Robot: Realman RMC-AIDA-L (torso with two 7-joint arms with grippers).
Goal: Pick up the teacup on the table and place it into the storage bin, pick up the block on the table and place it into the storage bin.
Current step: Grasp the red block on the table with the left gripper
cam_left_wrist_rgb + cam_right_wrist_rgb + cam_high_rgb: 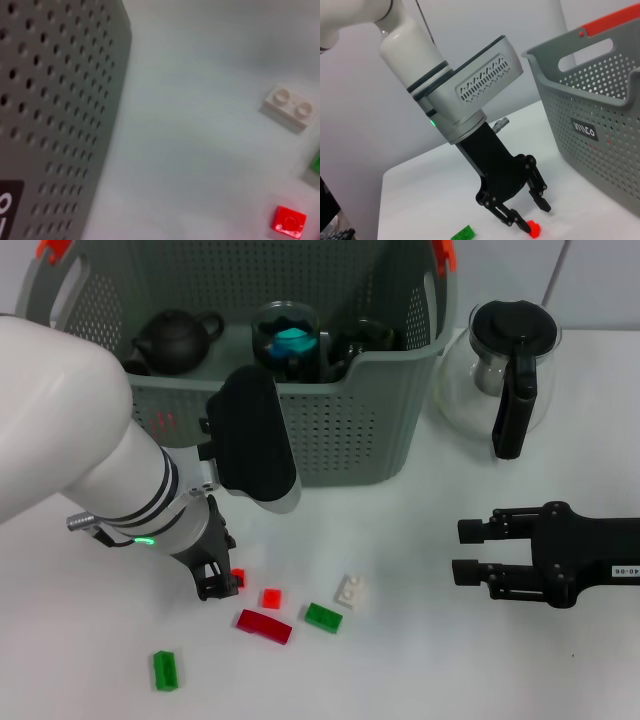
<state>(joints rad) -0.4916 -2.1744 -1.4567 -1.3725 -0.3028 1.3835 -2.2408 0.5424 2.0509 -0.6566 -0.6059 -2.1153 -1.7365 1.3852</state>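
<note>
Left gripper point(526, 216) is lowered to the counter point(420, 660), jaws spread, with a small red block point(534, 229) lying between the fingertips and not yet clamped. The storage bin point(340, 430) stands just beyond the jaws. The bin's black label shows white letters that cannot be read. Right gripper point(468, 550) is parked well apart, jaws released.

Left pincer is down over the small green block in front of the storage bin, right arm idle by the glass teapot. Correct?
Not quite. The block at the left pincer is small and red, not green; the right wrist view shows it at the fingertips. The green blocks lie apart from it. The rest holds: the pincer is in front of the storage bin, and the right pincer sits idle near the glass teapot.
</note>
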